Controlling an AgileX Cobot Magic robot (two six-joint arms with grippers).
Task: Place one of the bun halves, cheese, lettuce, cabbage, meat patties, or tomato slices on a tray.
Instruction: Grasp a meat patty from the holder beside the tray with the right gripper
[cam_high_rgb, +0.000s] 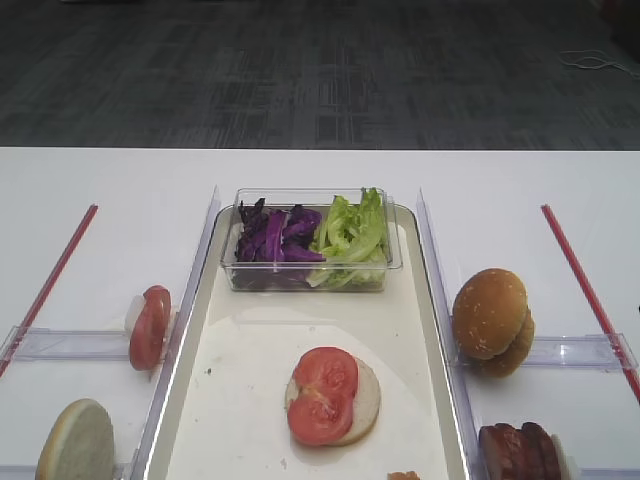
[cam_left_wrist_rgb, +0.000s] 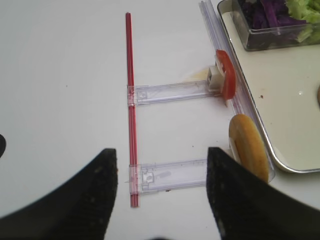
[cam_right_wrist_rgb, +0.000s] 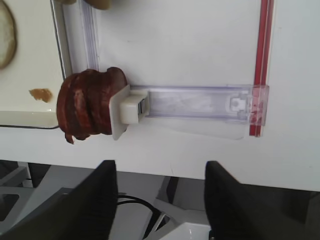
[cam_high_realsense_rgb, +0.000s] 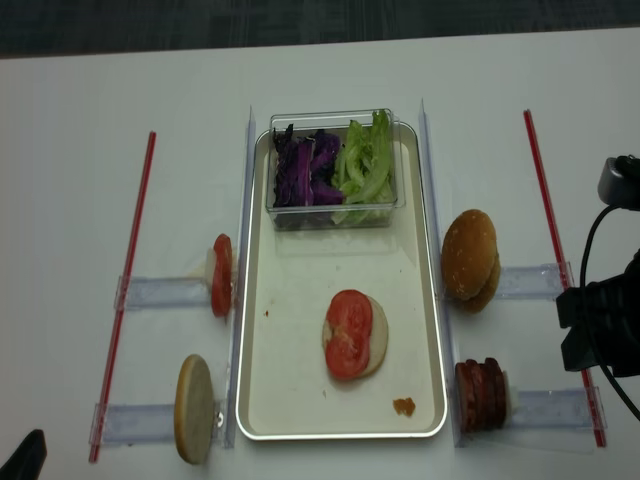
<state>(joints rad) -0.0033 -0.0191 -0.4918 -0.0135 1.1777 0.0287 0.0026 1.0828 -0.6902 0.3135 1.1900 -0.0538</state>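
Note:
On the cream tray (cam_high_realsense_rgb: 340, 435) lies a pale bun half (cam_high_realsense_rgb: 376, 335) with a tomato slice (cam_high_realsense_rgb: 347, 335) on top. At the tray's far end a clear tub holds purple cabbage (cam_high_rgb: 275, 237) and green lettuce (cam_high_rgb: 352, 235). The meat patties (cam_right_wrist_rgb: 90, 105) stand on edge in the right front rack. My right gripper (cam_right_wrist_rgb: 161, 200) is open and empty, above and to the right of the patties, over the table. My left gripper (cam_left_wrist_rgb: 162, 195) is open and empty above the left front rack, beside a bun half (cam_left_wrist_rgb: 248, 147). Another tomato slice (cam_left_wrist_rgb: 227, 75) stands in the left back rack.
Two golden bun tops (cam_high_rgb: 490, 315) lean in the right back rack. Red strips (cam_high_rgb: 50, 285) (cam_high_rgb: 585, 290) run along both outer sides, ending the clear racks (cam_right_wrist_rgb: 195, 102). An orange crumb (cam_high_realsense_rgb: 404, 406) lies at the tray's front right. My right arm (cam_high_realsense_rgb: 605, 325) shows at the right edge.

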